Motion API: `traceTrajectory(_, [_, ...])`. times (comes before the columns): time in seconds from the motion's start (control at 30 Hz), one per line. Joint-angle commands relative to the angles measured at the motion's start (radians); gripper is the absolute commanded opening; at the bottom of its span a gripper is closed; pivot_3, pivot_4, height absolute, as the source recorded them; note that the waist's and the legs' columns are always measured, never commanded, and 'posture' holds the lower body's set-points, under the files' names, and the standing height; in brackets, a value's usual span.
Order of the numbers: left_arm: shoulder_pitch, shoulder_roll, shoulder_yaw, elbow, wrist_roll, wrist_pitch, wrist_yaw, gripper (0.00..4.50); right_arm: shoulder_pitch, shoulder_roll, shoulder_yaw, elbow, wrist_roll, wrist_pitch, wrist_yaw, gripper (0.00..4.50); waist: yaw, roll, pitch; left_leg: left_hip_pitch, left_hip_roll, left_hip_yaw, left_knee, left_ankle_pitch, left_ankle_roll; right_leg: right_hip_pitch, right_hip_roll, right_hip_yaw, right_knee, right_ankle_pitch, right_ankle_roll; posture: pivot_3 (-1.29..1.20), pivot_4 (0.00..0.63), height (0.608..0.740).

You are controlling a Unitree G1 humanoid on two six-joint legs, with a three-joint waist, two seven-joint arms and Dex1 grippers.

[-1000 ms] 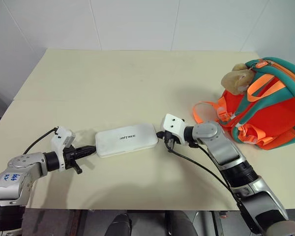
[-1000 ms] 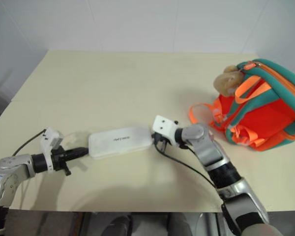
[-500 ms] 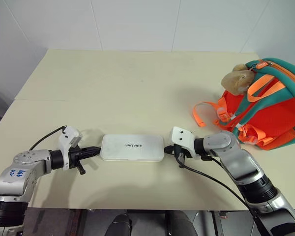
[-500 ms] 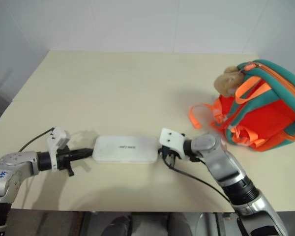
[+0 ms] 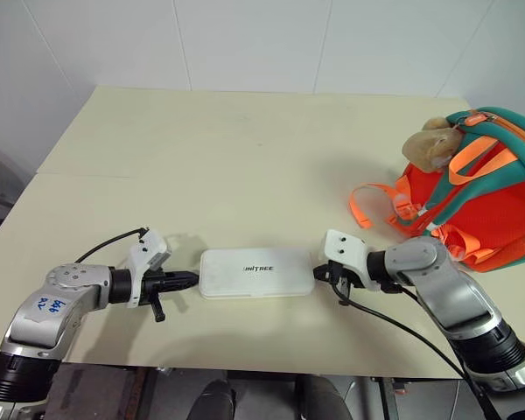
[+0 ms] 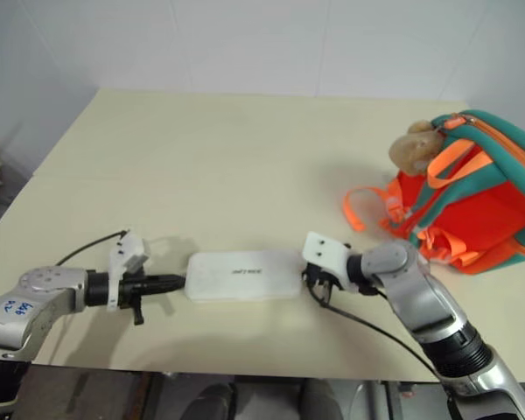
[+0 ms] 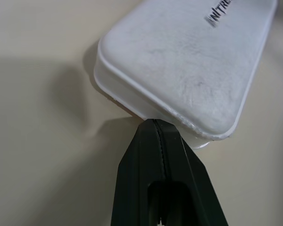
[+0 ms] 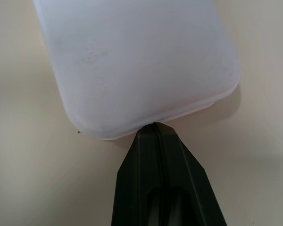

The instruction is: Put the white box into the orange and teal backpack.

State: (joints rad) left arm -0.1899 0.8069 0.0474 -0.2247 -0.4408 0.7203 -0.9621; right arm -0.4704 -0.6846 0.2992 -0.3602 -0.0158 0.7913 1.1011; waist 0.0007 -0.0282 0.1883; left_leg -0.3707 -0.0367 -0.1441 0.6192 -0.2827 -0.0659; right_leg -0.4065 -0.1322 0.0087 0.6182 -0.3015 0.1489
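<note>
The white box [image 5: 256, 272] lies flat on the table near the front edge, its lettering facing up. My left gripper [image 5: 192, 279] is shut, and its tip [image 7: 154, 121] touches the box's left short end. My right gripper [image 5: 318, 273] is shut too, with its tip [image 8: 154, 125] against the box's right short end. Neither gripper has the box between its fingers. The orange and teal backpack [image 5: 481, 210] stands at the right edge of the table, just beyond the right arm, with a tan plush toy [image 5: 430, 145] at its top.
The cream table [image 5: 245, 149] stretches back to a white tiled wall. Orange strap loops [image 5: 376, 206] trail from the backpack onto the table between it and the box. Both arms reach in across the table's front edge [image 5: 245, 360].
The box has turned from slanted to parallel with the front edge and slid nearer and to the right. Both shut grippers moved with it at its ends.
</note>
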Motion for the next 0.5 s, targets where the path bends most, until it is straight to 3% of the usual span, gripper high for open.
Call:
traceTrajectory(0.03, [-0.003, -0.039, -0.11, -0.088, -0.039, -0.017, -0.072, 0.0, 0.005, 0.04, 0.047, -0.111, 0.097, -0.004, 0.035, 0.12, 0.0, 0.0, 0.0, 0.0, 0.0, 0.0, 0.0, 0.0, 0.0, 0.0, 0.0, 0.0, 0.0, 0.0, 0.0, 0.0, 0.15, 0.74])
traceTrajectory(0.5, [-0.02, -0.062, -0.126, -0.045, 0.007, -0.036, -0.085, 0.0, 0.001, 0.031, 0.053, -0.1, 0.106, 0.042, 0.037, 0.12, 0.0, 0.0, 0.0, 0.0, 0.0, 0.0, 0.003, -0.001, 0.002, 0.002, 0.0, 0.0, -0.001, 0.001, 0.001, 0.0, 0.15, 0.74])
